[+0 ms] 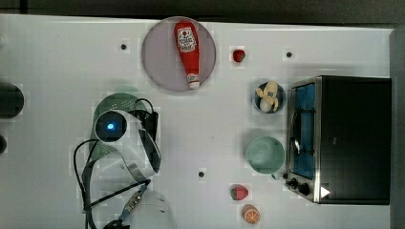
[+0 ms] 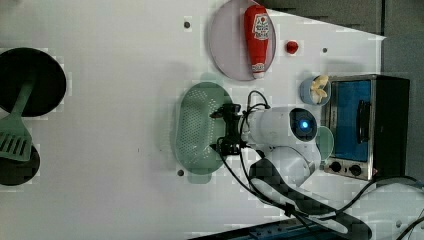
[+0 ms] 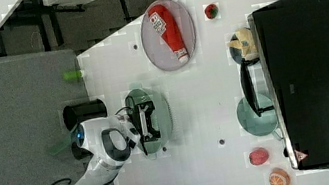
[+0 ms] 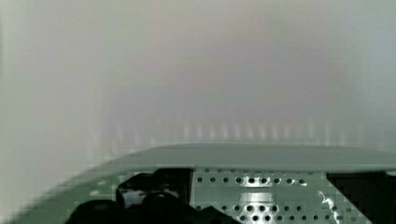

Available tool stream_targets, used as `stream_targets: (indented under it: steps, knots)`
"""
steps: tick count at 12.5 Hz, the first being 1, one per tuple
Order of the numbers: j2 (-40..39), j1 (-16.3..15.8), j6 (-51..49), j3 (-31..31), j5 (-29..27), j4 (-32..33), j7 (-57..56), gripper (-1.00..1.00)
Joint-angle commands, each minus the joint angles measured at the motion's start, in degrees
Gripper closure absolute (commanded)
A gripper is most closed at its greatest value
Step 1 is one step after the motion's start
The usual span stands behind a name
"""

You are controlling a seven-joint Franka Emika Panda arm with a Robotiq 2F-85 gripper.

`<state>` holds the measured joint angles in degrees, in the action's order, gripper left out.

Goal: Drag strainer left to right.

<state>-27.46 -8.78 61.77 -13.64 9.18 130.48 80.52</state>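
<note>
The strainer [image 1: 117,102] is a pale mint-green oval colander dotted with holes, lying on the white table at the top view's left, half covered by my arm. In the left view the strainer [image 2: 197,130] shows whole, with my gripper [image 2: 220,131] lowered into its side nearest the arm. The gripper is open, its black fingers spread wide along the strainer's long axis and nothing pinched between them. The right view shows the gripper [image 3: 147,120] inside the strainer [image 3: 163,113] as well. The wrist view looks across the perforated floor and far rim of the strainer [image 4: 257,196], with a dark finger [image 4: 154,200] beside it.
A grey-lilac plate [image 1: 157,71] with a ketchup bottle [image 1: 187,47] lies beyond the strainer. At the top view's right stand a round green bowl [image 1: 265,155], a blue bowl with a banana [image 1: 270,98] and a toaster oven [image 1: 344,138]. Small toy fruits [image 1: 239,192] lie nearby.
</note>
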Motion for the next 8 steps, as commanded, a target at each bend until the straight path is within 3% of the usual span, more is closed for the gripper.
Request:
stream_targets:
  steps: [1, 8]
  knots:
    - [2.17, 1.87, -0.68, 1.47, -0.51, 1.49, -7.02, -1.0]
    - [5.41, 3.1, -0.66, 8.88, -0.51, 5.21, -15.76, -1.0]
